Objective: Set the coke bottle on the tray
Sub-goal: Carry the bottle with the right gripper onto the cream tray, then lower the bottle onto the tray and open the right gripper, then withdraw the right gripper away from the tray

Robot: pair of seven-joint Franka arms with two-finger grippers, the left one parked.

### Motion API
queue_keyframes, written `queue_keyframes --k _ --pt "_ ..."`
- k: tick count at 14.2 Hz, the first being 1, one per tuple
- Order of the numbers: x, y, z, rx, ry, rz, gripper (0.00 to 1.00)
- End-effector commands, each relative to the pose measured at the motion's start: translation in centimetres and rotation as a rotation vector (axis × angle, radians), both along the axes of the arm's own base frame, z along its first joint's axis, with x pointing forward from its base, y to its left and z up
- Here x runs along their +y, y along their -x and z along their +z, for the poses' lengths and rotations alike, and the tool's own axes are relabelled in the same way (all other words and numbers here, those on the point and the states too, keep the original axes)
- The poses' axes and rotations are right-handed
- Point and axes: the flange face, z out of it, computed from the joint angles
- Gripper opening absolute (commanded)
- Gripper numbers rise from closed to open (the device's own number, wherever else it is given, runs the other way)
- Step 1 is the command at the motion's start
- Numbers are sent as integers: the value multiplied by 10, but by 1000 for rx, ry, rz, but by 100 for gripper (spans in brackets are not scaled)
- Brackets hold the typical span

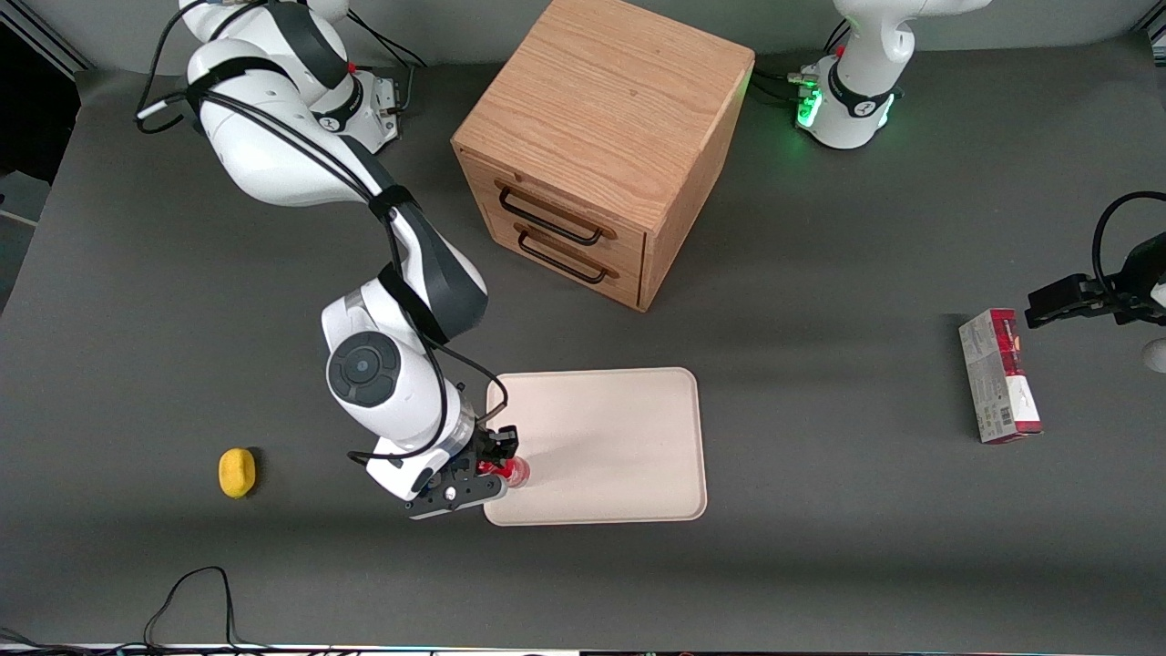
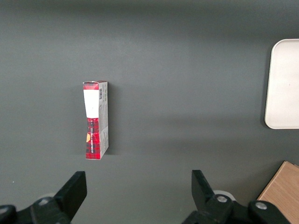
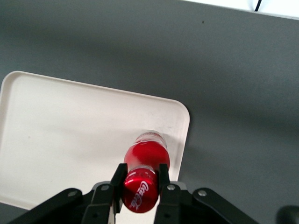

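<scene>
Nearest the front camera: coke bottle [image 3: 145, 156] upright over the tray [image 1: 619, 428], close to the tray's corner nearest the camera at the working arm's end. Base seemingly at or just above the tray floor; whether actually resting cannot be told. Gripper [image 3: 139, 183] directly above that corner, fingers [image 3: 118, 177] pinched on the bottle's red cap, one on each side. Grip not yet released.

Judged from this: carrying essentially done, bottle inside the tray's rim. Left to do: settle the base if not already down, open the fingers, lift clear without tipping the bottle. Little margin to the rim, so a knock on withdrawal could topple it over the edge.

Farther from the camera than the tray: wooden cabinet [image 1: 601, 146] with two drawers, well apart from it. Yellow lump [image 1: 237, 472] off the tray toward the working arm's end of the table; red-and-white carton [image 1: 997, 375] off toward the parked arm's end. Neither involved.
</scene>
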Motion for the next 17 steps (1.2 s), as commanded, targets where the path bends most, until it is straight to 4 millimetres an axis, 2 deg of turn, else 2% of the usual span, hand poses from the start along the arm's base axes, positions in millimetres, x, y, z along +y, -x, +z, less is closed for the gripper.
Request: queue_keyframes --k 1,2,4,5,6,8,10,11,12,13,15,17 --pt "-1 -5 -1 -33 4 -10 23" --pt "0 -5 -4 -42 6 -7 25" --pt "1 -7 -8 -80 24 2 41" --pt "1 -7 -12 -90 20 3 74" --pt "1 -8 -11 -108 15 5 100" --pt "0 -9 6 -130 12 1 100" --pt "0 -3 52 -149 -13 -11 100" --pt "-8 4 69 -112 -20 -62 100" --pt "-18 17 94 -74 -20 -104 100" --pt "-32 29 116 -44 -16 -121 100" --pt "-86 53 146 25 26 -175 100" --pt "-131 86 161 84 21 -195 100"
